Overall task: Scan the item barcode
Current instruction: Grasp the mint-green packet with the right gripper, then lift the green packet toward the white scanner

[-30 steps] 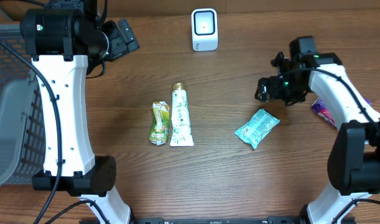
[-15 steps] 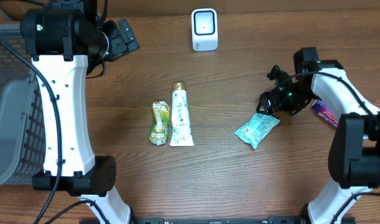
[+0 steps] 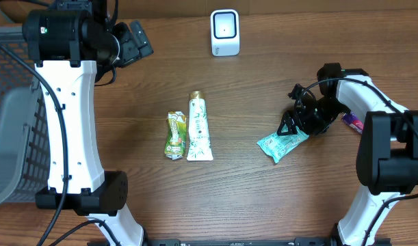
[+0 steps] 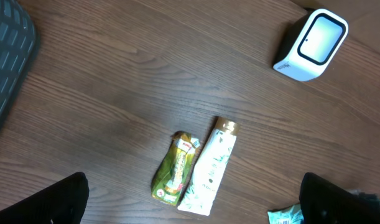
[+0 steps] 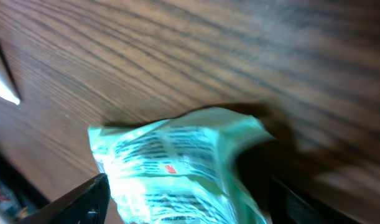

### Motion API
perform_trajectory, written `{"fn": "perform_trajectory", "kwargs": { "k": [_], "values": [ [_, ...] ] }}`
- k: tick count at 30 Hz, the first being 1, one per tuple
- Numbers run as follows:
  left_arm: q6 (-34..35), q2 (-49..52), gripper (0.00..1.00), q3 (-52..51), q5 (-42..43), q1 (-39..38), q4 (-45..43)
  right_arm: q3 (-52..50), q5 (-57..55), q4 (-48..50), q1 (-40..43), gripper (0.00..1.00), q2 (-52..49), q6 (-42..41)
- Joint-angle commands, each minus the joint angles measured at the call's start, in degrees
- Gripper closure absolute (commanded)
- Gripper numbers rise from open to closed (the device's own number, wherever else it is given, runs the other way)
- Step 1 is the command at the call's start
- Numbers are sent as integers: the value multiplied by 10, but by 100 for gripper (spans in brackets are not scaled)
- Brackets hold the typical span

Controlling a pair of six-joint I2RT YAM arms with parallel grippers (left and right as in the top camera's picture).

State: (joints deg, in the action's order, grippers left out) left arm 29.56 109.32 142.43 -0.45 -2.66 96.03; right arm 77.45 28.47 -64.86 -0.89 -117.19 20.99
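Overhead and wrist views of a 2-arm station at a wooden table (image 3: 263, 198). The task's item, a teal printed packet (image 3: 282, 141), is seen lying on the right half of the table, its long axis tilted, with its upper right end under the right pincer (image 3: 291, 124). In the right wrist view the packet is framed between the 2 dark fingers (image 5: 78, 202), which are to either side of it; the pincer is thus shown partly closed on the packet, which buckles between the fingers. The white barcode scanner (image 3: 225, 32) is stood upright at the far middle edge of the table, its dark-rimmed window faced upward, well apart from the packet. Near the centre, 2 further goods are laid side by side and touching: a white tube (image 3: 199, 127) with a gold cap pointed toward the scanner, and a smaller green pouch (image 3: 175, 135) on its left. A purple packet (image 3: 352, 123) is partly hidden behind the right arm. A grey mesh basket (image 3: 10, 123) is placed at the left edge. The left pincer (image 3: 137, 39) is held high at the far left, fully open and empty; its 2 fingers (image 4: 59, 199) are seen wide apart in the left wrist view.
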Motion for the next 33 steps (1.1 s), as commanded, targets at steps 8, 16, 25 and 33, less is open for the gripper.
{"fn": "perform_trajectory", "kwargs": {
  "k": [8,16,25,33],
  "values": [
    [-7,1,0,-2,2,-5,-1,-73,27,50,-16,34,-20,-41],
    [-7,1,0,-2,2,-5,-1,-106,39,98,-16,71,-20,-78],
    [-7,1,0,-2,2,-5,-1,-74,200,99,-16,96,-18,-77],
    [-7,1,1,-3,2,-5,-1,4,329,76,-20,96,41,-102]
  ]
}}
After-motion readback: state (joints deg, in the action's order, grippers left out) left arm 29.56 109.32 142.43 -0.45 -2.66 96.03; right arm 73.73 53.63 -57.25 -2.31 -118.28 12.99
